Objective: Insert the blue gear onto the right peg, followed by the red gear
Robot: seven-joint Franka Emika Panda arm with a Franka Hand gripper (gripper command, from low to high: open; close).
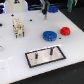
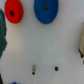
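Blue gear flat on the white tabletop, just beside the red gear, both well apart from the right peg on the plate. Tool hanging above and behind the blue gear; open or clenched, cannot tell.
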